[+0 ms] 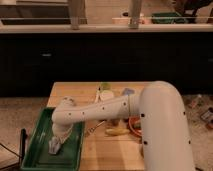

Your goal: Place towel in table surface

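Gripper (56, 144) low over the green tray (34, 150), which sits at the table's left front edge. A banana (117, 132) lies just beside a red bowl (135, 125) mid-table — a green-and-white cup (105, 91) and a small blue item (127, 92) near the far edge. Behind: dark cabinets (100, 60) under a long counter (106, 27), speckled floor (22, 112) on both sides.

No legible text, label, brand or number on any surface in view.
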`<state>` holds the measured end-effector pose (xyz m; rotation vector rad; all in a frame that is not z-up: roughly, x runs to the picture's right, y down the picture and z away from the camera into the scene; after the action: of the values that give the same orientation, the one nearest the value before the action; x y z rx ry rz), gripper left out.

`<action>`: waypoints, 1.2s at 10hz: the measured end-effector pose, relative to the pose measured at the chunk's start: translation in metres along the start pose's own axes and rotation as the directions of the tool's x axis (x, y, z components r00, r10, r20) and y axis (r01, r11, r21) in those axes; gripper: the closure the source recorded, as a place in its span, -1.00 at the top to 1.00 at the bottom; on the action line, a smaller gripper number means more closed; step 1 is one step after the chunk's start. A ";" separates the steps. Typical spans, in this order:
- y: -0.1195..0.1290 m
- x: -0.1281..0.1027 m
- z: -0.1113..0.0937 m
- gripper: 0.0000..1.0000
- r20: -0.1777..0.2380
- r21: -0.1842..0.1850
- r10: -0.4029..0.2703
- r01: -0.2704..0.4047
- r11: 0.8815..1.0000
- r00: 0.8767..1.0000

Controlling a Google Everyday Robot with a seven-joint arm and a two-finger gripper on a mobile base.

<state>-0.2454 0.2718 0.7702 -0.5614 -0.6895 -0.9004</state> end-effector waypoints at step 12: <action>-0.005 -0.010 -0.101 -1.00 -0.147 0.049 -0.028 0.035 0.998 0.989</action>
<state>-0.2236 0.2043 0.6968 -0.4349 -0.5883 -0.9409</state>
